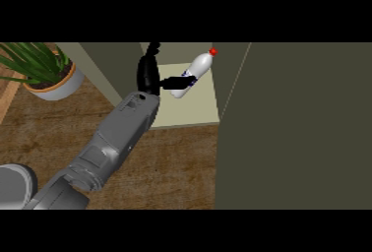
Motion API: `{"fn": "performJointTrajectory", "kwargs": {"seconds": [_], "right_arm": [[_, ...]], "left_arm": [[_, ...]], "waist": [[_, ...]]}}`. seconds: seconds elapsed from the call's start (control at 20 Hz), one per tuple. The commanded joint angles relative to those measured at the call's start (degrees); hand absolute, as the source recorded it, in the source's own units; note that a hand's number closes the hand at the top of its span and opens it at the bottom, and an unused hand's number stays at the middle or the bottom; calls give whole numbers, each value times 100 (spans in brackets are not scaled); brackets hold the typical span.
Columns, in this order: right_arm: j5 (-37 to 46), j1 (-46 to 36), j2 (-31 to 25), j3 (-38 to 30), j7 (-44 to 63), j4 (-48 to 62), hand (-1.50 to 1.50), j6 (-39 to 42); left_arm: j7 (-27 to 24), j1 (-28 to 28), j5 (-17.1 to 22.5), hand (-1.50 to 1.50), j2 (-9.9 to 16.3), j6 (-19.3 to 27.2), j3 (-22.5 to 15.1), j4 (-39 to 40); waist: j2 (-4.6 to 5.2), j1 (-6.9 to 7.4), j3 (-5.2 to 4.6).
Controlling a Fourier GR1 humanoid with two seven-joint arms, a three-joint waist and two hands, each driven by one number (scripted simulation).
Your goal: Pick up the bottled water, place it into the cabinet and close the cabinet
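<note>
The bottled water (196, 71) is white with a red cap and a blue label. It leans with the cap up and to the right, over the pale shelf (185, 110) inside the open cabinet. My left hand (149, 74) reaches in from the lower left on a long grey forearm, and its fingers are stretched out away from the bottle, with only the thumb across the bottle's lower half. I cannot tell whether the bottle's base touches the shelf. The right hand is out of view.
The cabinet's dark olive door (294, 125) stands open and fills the right side of the view. The cabinet's left wall (102, 69) rises beside my forearm. A potted plant (47, 74) stands at the upper left on the brown floor (174, 167).
</note>
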Motion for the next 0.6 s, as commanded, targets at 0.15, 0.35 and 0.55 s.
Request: {"fn": "performJointTrajectory", "kwargs": {"seconds": [0.15,0.35,0.55], "right_arm": [[-187,31,39,103,37,-155,-150,88],[-61,-15,52,195,306,-496,-150,37],[-107,-86,43,258,546,-597,-150,64]], "left_arm": [[-1075,-105,713,150,-46,-745,864,-922],[-1404,52,880,150,-152,-1642,813,-1073],[-1465,274,1101,150,-153,-1859,597,-1114]], "waist": [[-27,102,-12],[-21,63,-10],[-84,123,-1]]}}
